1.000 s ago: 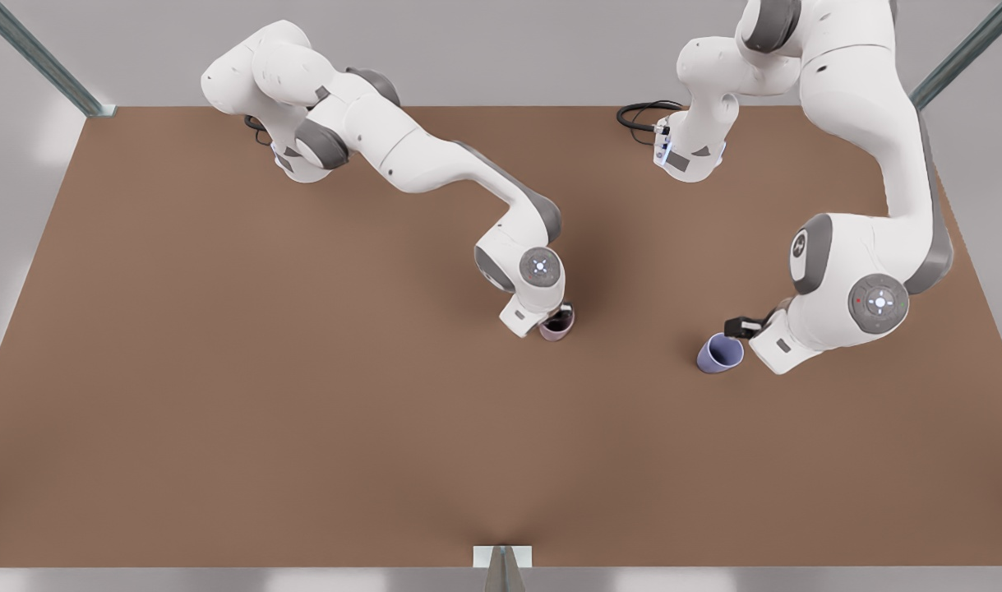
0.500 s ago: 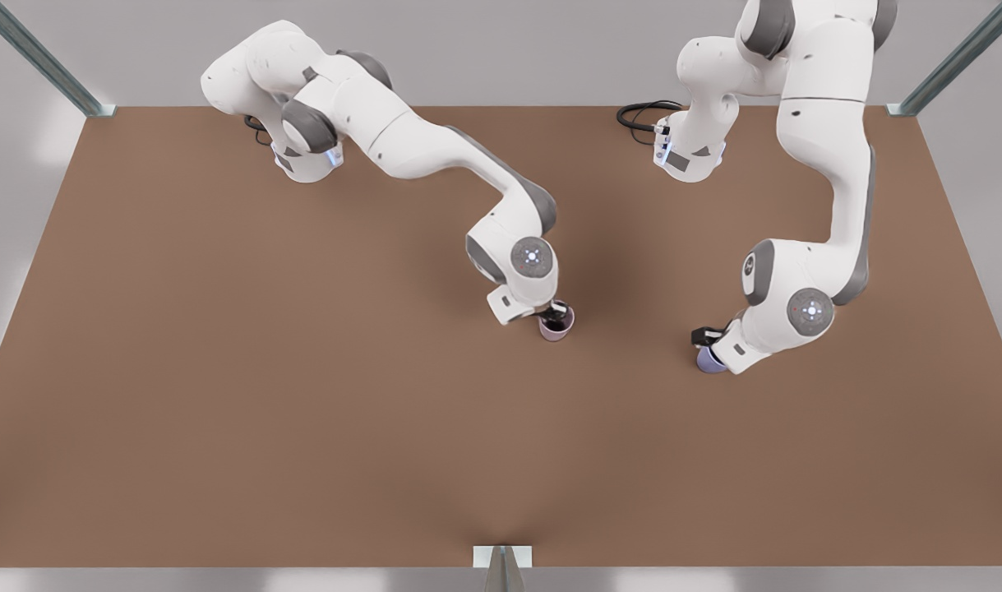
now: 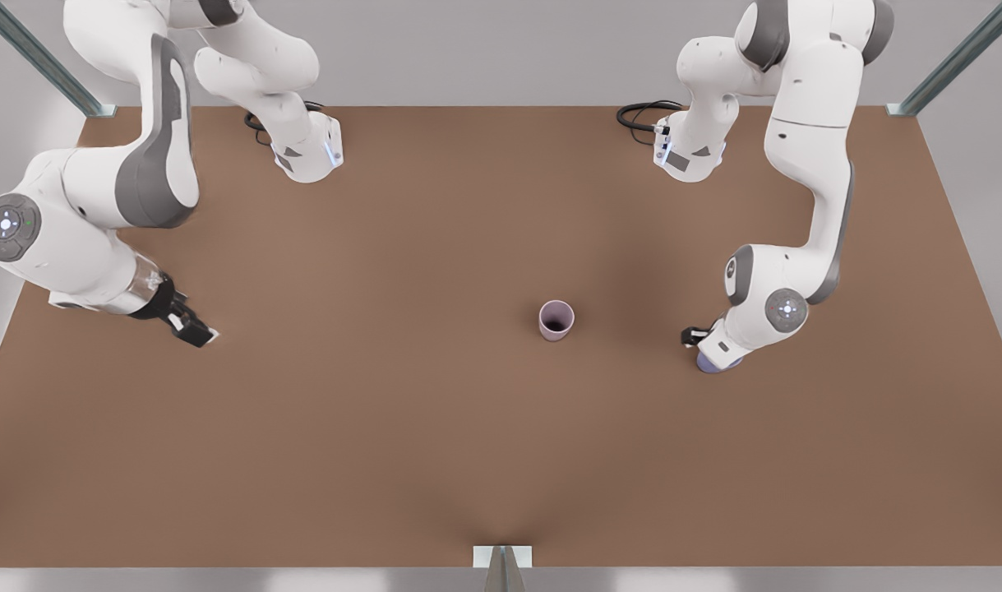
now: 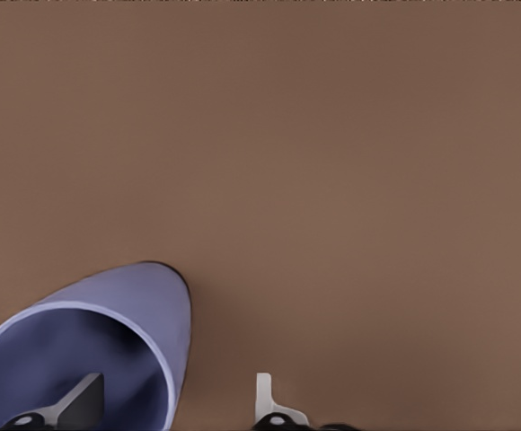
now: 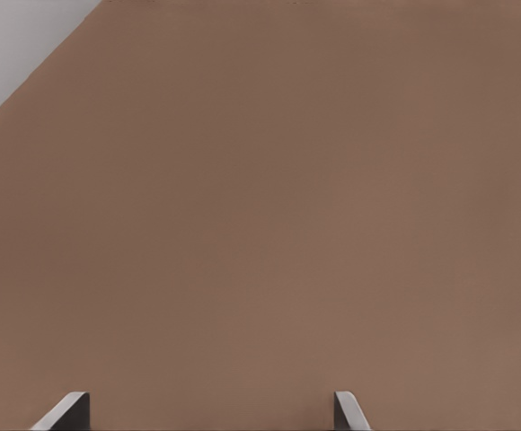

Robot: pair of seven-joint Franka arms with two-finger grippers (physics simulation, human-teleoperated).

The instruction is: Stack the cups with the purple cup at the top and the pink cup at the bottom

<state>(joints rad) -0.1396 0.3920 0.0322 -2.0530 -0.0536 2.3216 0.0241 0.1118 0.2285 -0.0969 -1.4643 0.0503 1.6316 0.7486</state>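
Left wrist view: left gripper (image 4: 178, 404) jaws straddle purple cup (image 4: 99, 346) wall.

Both arms are showing glossy white shells with grey joint bands; round grey caps with small lit marks are sitting at the wrists. Black cable (image 3: 644, 111) is coiling by one base. Dark fingers (image 5: 63, 411) are ending in pale pads

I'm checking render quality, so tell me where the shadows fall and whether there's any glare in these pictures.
Front view: soft dark patch on the table beside the pink cup and under the left gripper; no glare. Left wrist view: faint shadow beside the purple cup. Right wrist view: evenly lit, right gripper open.
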